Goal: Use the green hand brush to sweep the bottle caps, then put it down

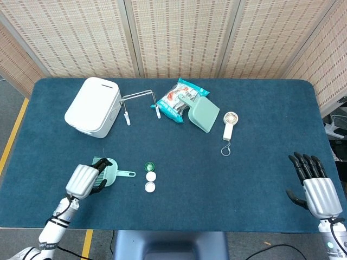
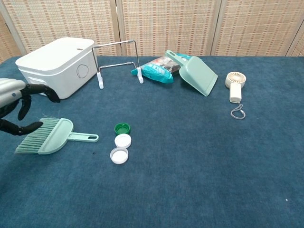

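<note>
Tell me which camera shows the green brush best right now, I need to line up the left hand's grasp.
Chest view. The green hand brush shows whole there, bristles to handle, with the left hand open above its bristle end. In the head view that hand covers part of the bristles, leaving the rest, most of the body and the handle visible.

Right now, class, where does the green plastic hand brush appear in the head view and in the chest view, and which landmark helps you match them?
Head view: the green plastic hand brush lies lower left, partly under the left hand.
Chest view: it lies at the left edge, mid-height, beside that hand.
Shared landmark: the dark green bottle cap just beyond its handle tip.
</note>
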Controlling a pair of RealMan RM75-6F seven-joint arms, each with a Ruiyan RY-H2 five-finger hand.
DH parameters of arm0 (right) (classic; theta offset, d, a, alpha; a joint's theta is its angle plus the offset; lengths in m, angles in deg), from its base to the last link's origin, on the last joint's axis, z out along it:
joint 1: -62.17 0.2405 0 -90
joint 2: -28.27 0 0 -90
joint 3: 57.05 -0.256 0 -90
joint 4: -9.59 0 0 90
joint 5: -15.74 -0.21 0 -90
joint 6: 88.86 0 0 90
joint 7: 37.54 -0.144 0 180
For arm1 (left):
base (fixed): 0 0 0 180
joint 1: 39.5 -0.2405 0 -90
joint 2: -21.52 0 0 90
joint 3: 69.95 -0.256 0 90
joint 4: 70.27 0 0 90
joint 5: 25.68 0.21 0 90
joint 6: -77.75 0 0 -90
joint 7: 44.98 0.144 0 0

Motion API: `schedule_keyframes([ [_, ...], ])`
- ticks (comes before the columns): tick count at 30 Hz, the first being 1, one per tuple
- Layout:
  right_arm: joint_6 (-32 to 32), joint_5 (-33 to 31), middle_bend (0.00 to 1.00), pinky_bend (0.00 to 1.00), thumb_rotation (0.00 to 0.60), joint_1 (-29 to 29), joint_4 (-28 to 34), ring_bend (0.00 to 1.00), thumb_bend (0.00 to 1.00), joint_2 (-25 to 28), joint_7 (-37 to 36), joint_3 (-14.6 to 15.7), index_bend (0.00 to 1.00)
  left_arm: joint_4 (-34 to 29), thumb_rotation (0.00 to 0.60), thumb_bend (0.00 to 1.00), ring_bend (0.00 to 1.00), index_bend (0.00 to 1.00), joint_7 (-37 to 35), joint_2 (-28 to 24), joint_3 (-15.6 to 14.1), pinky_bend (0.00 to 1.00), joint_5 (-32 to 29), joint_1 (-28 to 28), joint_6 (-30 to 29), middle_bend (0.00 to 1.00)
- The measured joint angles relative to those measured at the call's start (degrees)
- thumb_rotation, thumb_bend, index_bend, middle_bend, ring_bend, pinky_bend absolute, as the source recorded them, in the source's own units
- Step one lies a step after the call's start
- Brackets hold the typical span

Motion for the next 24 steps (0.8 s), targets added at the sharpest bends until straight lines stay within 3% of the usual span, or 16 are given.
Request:
schedule_keyframes([
  [15, 1.2, -1.2, 0.02, 0.0, 0.6, 0.2, 0.4, 0.0, 0.18, 0.6, -0.8, -0.1, 0.0, 17.0, 0.6, 0.34, 0.71, 0.31, 5.1, 12.0, 0.2, 0.89, -2.7, 5.5, 4.3, 0.34],
  [24, 1.4, -1.5, 0.02, 0.0, 0.6, 0.2, 0.5, 0.0, 0.18, 1.0, -1.5, -0.2, 0.0, 20.7, 0.6, 0.33, 0.72, 0.29, 5.1, 15.8, -0.8, 0.89, -2.2, 7.3, 4.2, 0.35],
])
